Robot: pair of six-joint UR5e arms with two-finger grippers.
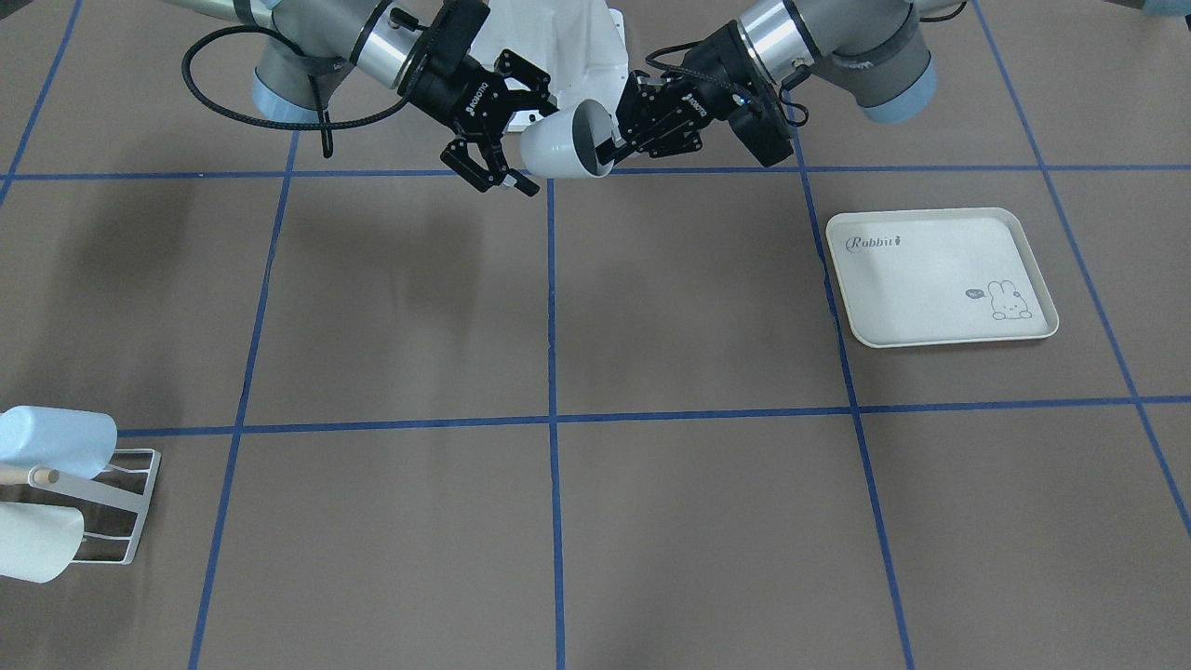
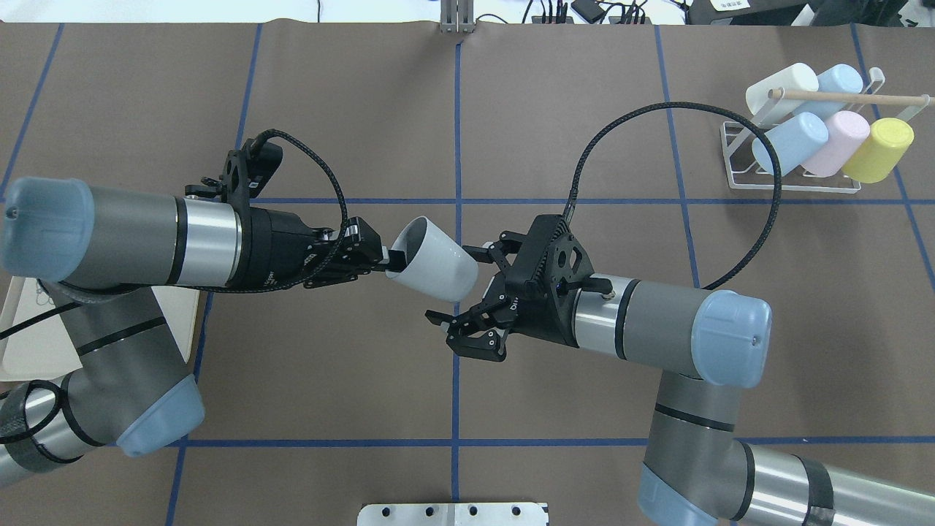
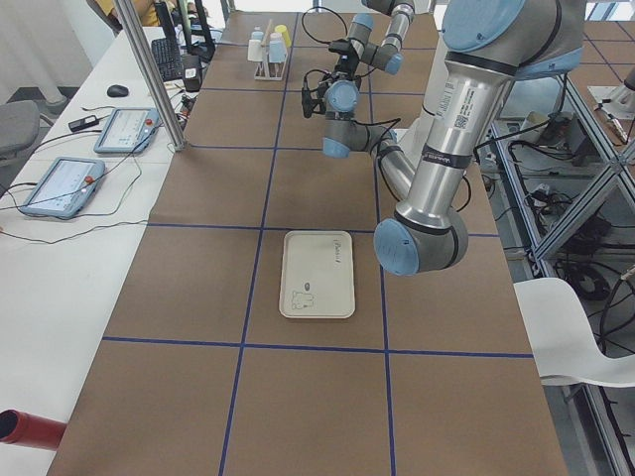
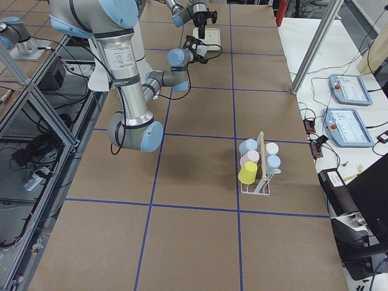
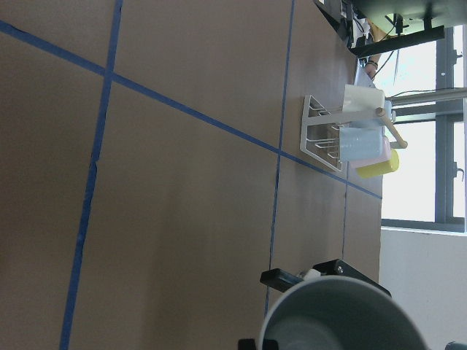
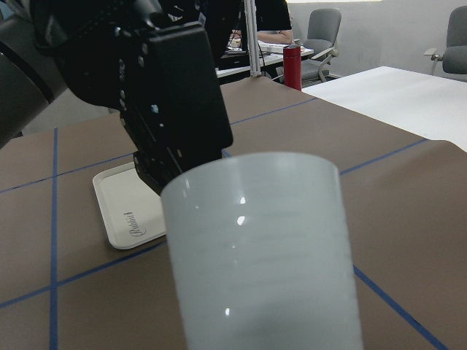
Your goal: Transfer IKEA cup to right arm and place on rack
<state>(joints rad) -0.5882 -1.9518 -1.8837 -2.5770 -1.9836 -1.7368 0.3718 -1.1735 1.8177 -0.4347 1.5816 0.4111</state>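
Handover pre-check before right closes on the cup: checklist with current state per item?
1. Left gripper shut on the white cup at its rim: ok.
2. Right gripper open wide enough for the cup: ok.
3. Cup lined up with the right gripper, centred in the right wrist view: ok. How far the base sits inside the opening: cannot tell.
4. Right gripper holds the cup, so the left can let go: not ok, not yet closed.
5. Free prong on the rack: cannot tell; five cups sit on it.
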